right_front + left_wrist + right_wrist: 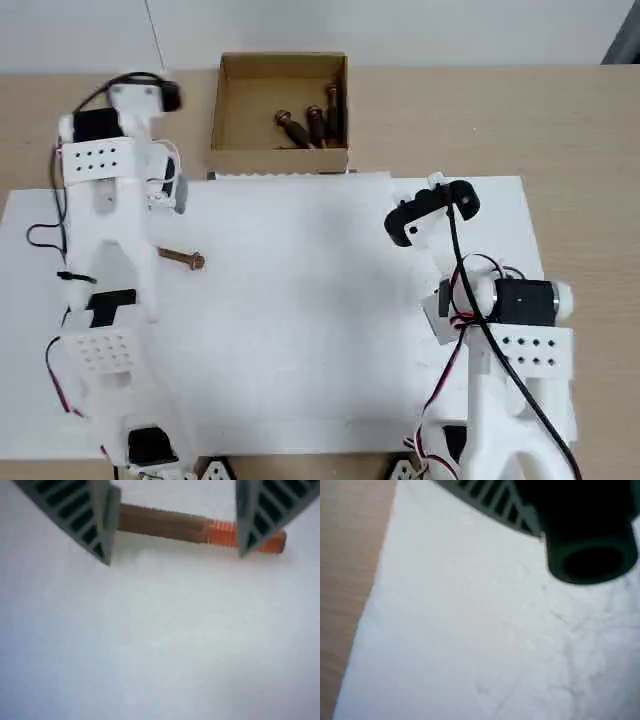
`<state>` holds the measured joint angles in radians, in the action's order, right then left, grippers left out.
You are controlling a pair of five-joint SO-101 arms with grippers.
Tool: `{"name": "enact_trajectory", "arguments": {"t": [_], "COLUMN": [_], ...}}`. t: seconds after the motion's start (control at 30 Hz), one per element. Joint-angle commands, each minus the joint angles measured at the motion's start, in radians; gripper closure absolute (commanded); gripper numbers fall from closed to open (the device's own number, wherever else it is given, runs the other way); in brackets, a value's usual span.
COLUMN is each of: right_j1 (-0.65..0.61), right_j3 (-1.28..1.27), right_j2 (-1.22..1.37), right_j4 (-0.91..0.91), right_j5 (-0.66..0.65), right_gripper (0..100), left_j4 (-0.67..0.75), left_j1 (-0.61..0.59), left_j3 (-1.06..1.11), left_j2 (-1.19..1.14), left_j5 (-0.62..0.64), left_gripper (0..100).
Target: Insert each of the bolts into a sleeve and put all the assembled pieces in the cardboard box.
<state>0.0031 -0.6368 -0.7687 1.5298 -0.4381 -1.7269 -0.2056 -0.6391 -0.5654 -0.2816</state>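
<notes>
The left gripper (pixel 174 556) stood released, its two grey ribbed fingers (pixel 85 510) spread wide and their tips down close to the white foam sheet (pixel 300 300). A loose bolt (pixel 170 524) lay flat on the sheet just past those tips, crosswise to them, so that one finger covered the end of its brown shank and the other covered part of its orange threaded end (neither finger could be seen pressing on it). From above, the same bolt showed just beside the left arm, one end tucked under the arm's white frame. The right gripper (pixel 430 213) was over the far side of the sheet, well apart from the bolt and the left gripper, near the sheet's edge where it met the wooden table (pixel 580 120). It appeared clenched on a black sleeve (pixel 590 550), a short tube whose hollow end stuck out beside the ribbed finger, just above the foam; the second finger was hidden, so the grip itself could not be fully made out. The cardboard box (pixel 232 110) sat on the table just beyond the sheet's edge, between the two grippers and farther out than either, nearer the left one. Three assembled pieces (pixel 315 125) lay inside it, close together toward the side nearer the right gripper.
</notes>
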Motion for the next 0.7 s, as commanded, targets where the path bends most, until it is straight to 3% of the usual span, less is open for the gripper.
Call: {"name": "enact_trajectory", "arguments": {"t": [0.0, 0.33, 0.67], "right_j1": [-0.001, -0.007, -0.008], "right_j3": [0.005, 0.005, 0.005], "right_j2": [-0.022, -0.022, -0.021], "right_j4": [-0.013, -0.016, -0.012], "right_j5": [-0.008, -0.002, -0.008], "right_gripper": [99.5, 99.5, 99.5], "left_j4": [-0.026, -0.026, -0.026], "left_j1": [0.008, 0.008, 0.009], "left_j3": [-0.019, 0.044, 0.097], "left_j2": [0.017, 0.011, 0.011], "left_j5": [-0.265, -0.802, -1.143], "left_gripper": [84, 84, 84]}}
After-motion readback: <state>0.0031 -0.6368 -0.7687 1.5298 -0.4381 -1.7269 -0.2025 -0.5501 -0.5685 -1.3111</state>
